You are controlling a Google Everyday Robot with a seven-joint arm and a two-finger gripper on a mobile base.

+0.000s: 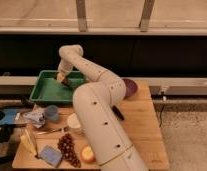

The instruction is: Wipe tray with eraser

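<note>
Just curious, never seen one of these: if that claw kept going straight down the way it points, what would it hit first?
Probably the green tray's floor: the claw points down inside its far right part, with the eraser at its tip. Depth is unclear.

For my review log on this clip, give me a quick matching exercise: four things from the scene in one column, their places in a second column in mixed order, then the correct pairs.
Things:
1. eraser
2. purple bowl
3. grapes
4. gripper

Places:
A. front of the wooden table, beside the blue square pad
B. behind the arm, at the table's far right edge
C. inside the green tray, at its far right end, on the eraser
D. over the tray's far right end, at the gripper

Pairs: 1-D, 2-B, 3-A, 4-C
</note>
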